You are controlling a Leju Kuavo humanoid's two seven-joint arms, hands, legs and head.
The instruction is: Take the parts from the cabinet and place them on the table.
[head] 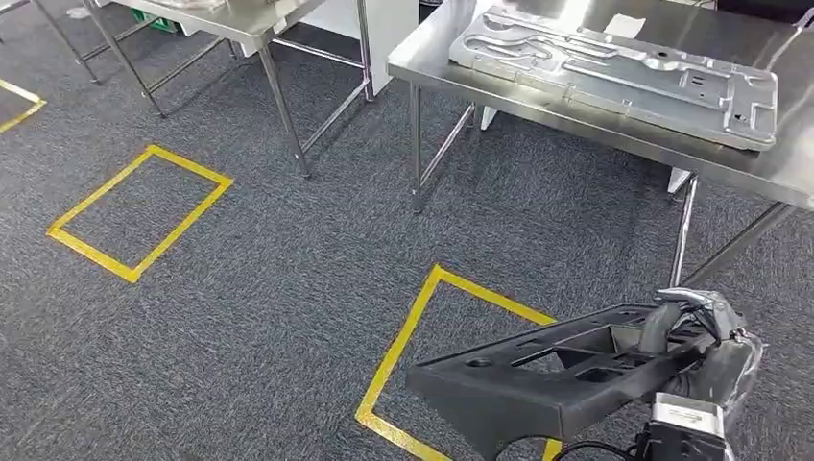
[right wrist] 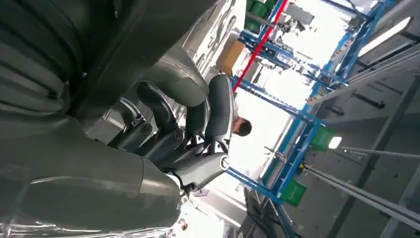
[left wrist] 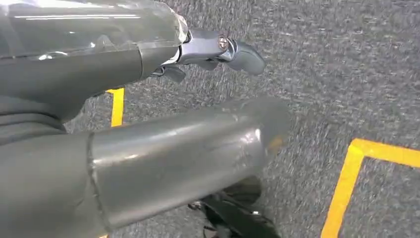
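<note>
Right hand [head: 693,331] clamped on long black moulded plastic part [head: 566,370], carried flat toward steel desk [head: 614,120]; left hand [left wrist: 218,52] hanging, grip unclear.

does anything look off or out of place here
Nothing looks spilled or damaged. The right hand grips the black plastic part by one end, carrying it over the carpet. The silver panel lies flat on the steel table.

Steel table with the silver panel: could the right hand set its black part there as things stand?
Probably not yet: the right hand holds the black part low over carpet, short of the steel table.
</note>
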